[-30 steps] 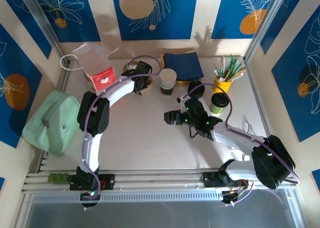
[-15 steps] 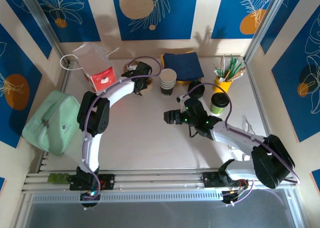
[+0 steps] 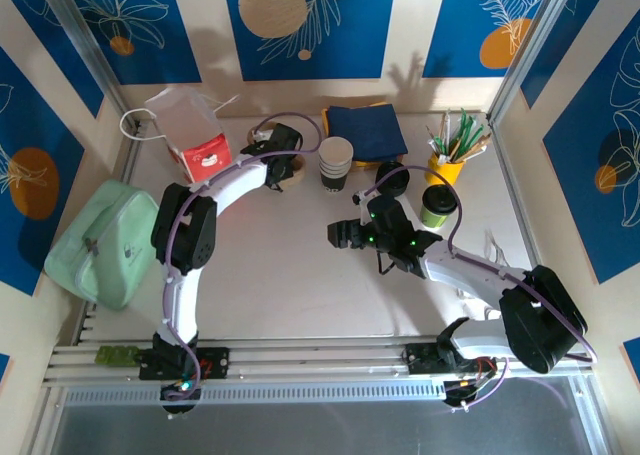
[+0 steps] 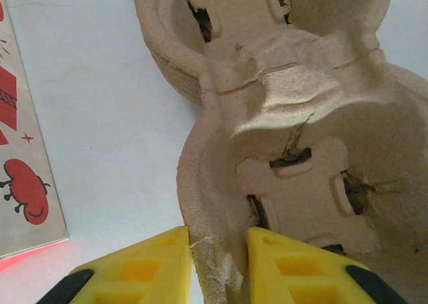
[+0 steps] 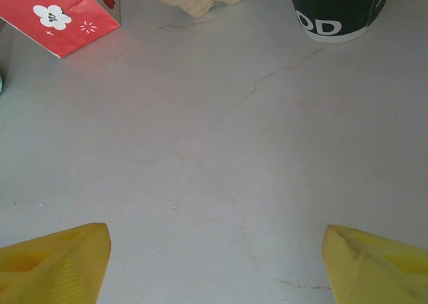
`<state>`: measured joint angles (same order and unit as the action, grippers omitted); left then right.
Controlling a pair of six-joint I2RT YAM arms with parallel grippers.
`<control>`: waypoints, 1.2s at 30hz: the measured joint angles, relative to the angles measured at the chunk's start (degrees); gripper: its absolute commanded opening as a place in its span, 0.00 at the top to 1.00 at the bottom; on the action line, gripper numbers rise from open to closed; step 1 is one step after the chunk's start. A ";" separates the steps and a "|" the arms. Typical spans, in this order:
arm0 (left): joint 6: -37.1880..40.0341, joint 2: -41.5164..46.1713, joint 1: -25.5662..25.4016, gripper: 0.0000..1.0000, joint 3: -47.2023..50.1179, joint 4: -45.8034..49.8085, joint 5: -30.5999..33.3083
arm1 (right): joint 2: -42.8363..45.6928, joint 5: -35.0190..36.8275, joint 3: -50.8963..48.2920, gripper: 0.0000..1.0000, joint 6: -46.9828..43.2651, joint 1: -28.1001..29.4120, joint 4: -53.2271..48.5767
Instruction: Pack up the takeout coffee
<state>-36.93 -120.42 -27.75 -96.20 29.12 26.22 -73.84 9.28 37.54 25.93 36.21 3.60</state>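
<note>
The takeout coffee (image 3: 438,205), a lime-green cup with a black lid, stands at the right of the table. My right gripper (image 3: 340,235) hangs to its left with its yellow fingers wide apart over bare tabletop, and the right wrist view shows the right gripper (image 5: 214,250) open with nothing between them. My left gripper (image 3: 282,165) is at the back, on a brown pulp cup carrier (image 3: 297,174). In the left wrist view the gripper (image 4: 217,250) pinches the carrier (image 4: 294,117) by its near rim, one finger outside and one inside.
A stack of lidless cups (image 3: 336,163) and a loose black lid (image 3: 392,178) sit between the carrier and the coffee. A red-and-white paper bag (image 3: 190,135) lies back left, blue napkins (image 3: 365,130) and a yellow cup of stirrers (image 3: 450,157) at the back, and a green pouch (image 3: 105,240) at the left edge.
Both arms stay nearly where they were. The left fingers have narrowed a little onto the carrier's rim.
</note>
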 measured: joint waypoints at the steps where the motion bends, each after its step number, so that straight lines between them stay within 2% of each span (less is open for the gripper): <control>1: 0.00 0.02 0.00 0.74 0.02 0.00 0.00 | -0.02 0.00 0.00 0.17 0.00 0.00 0.00; 25: 1.09 6.14 0.00 0.86 1.84 -1.33 -0.02 | -0.66 0.87 0.61 0.17 0.00 0.00 -0.24; 36: 1.51 13.20 0.00 0.91 4.70 -2.91 -0.68 | -0.66 1.05 0.61 0.17 0.00 0.00 -0.24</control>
<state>-35.42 -107.22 -27.75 -91.50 26.22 25.54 -74.50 10.33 38.15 25.93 36.21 3.36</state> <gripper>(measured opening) 0.095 0.829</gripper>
